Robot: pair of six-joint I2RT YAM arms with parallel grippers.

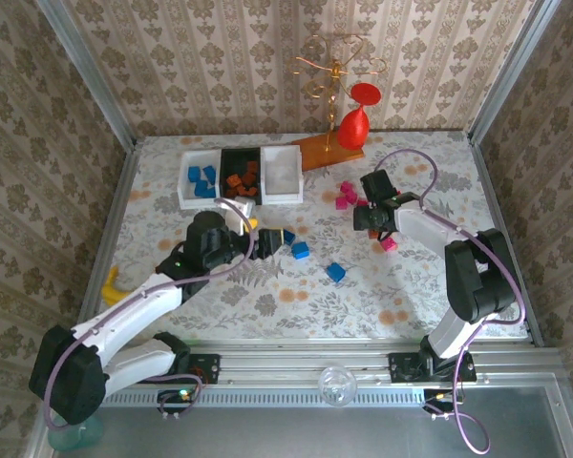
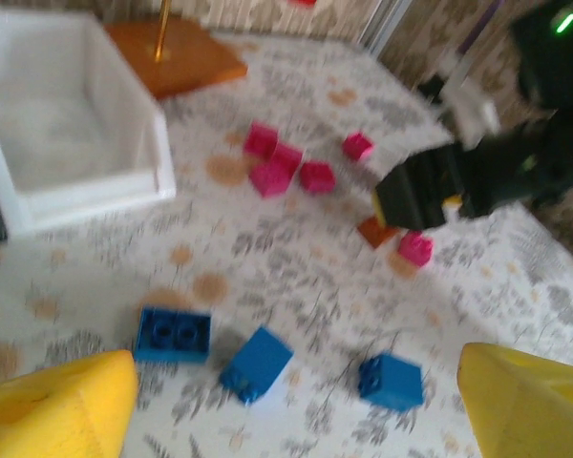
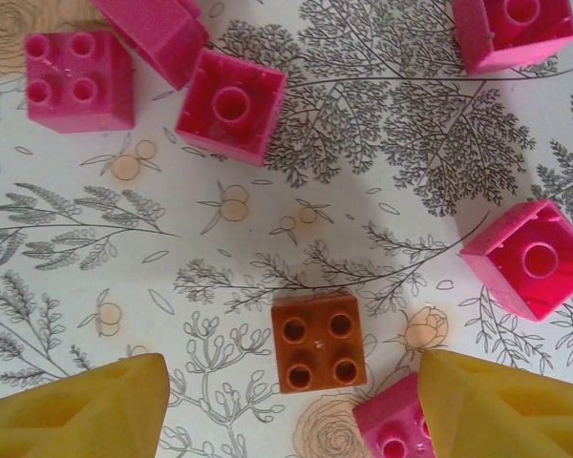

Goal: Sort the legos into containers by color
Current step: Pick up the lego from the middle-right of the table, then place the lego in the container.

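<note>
From above, I am sorting partway: two of the containers [image 1: 196, 201] are holding blue and brown bricks. At my left wrist, my left hand [image 2: 296, 410] is hanging wide open, holding nothing, over three blue legos [image 2: 256, 364] on the table [image 2: 267, 267]. At my right wrist, my right hand [image 3: 296, 405] is straddling a brown lego [image 3: 318, 342], released, not gripping. Next, I judge, comes closing squarely, clear of the pink lego [image 3: 392, 434] just beside.

Red plastic goblet [image 1: 355, 124] hangs above the wooden base [image 1: 310, 151] far back; yellow banana-shaped toy [image 1: 112, 284] near left.
</note>
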